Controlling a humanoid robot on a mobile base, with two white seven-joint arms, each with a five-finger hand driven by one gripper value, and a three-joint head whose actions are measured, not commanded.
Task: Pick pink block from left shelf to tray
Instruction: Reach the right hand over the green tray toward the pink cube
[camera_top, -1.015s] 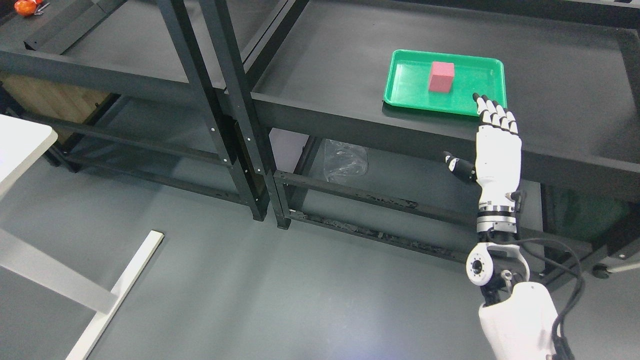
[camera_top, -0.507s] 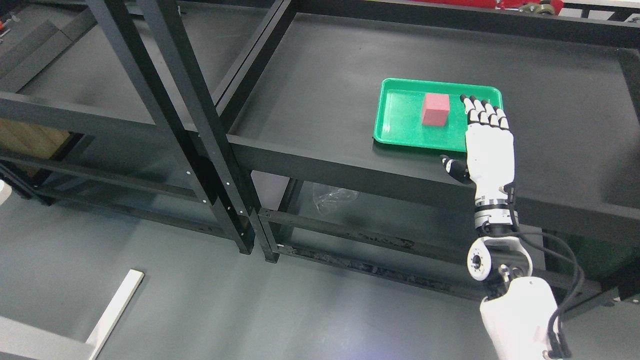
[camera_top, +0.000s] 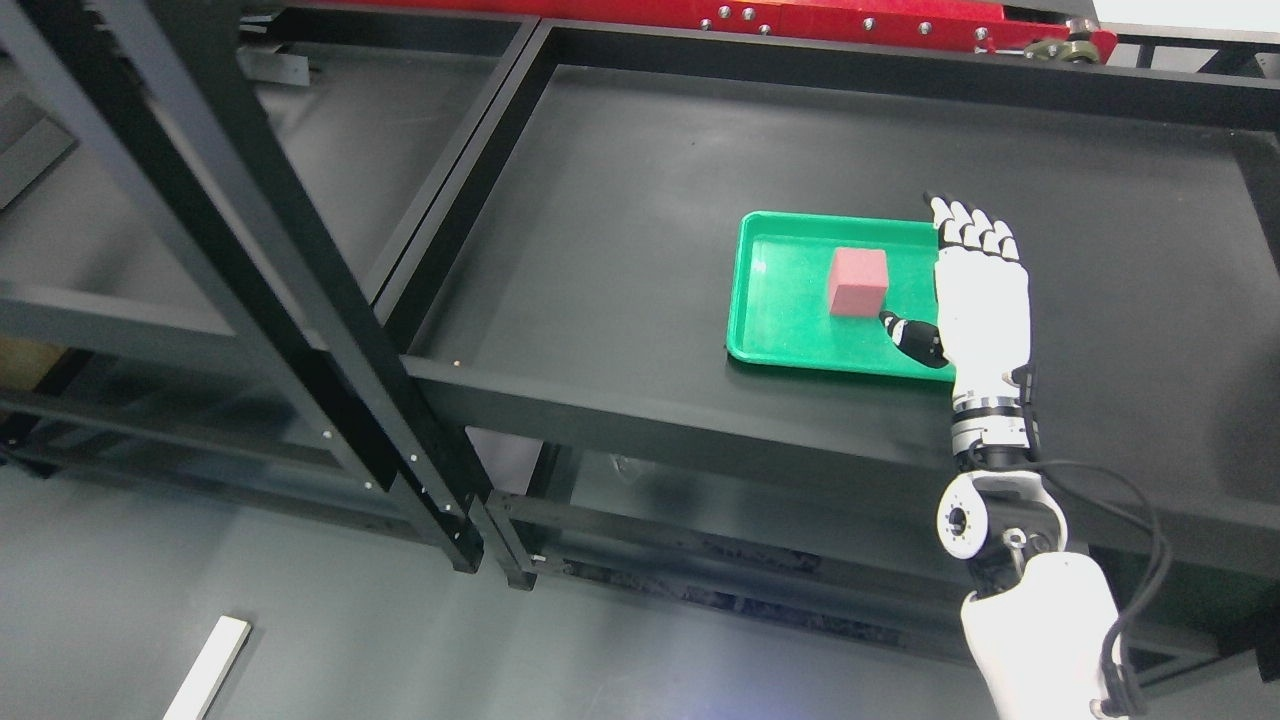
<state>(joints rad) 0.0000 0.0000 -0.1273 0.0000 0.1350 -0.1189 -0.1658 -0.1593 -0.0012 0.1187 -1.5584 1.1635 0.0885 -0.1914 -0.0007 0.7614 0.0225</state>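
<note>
A pink block (camera_top: 857, 283) stands inside a green tray (camera_top: 780, 330) on the black shelf of the right-hand rack. My right hand (camera_top: 950, 285) hovers over the tray's right end, just right of the block. Its fingers (camera_top: 965, 225) are stretched flat and point away from me, while the thumb (camera_top: 910, 335) sticks out to the left below the block. It holds nothing and does not touch the block. My left arm is out of sight.
Black upright posts (camera_top: 300, 330) of the left-hand rack cross the left of the picture. The right rack's shelf (camera_top: 620, 220) has a raised rim. A red beam (camera_top: 800, 20) runs along the top, and a white bar (camera_top: 205, 670) lies on the grey floor.
The camera has tilted up and closer, so the racks slide down and left. My right hand has barely moved; it only appears further over the tray because the camera moved.
</note>
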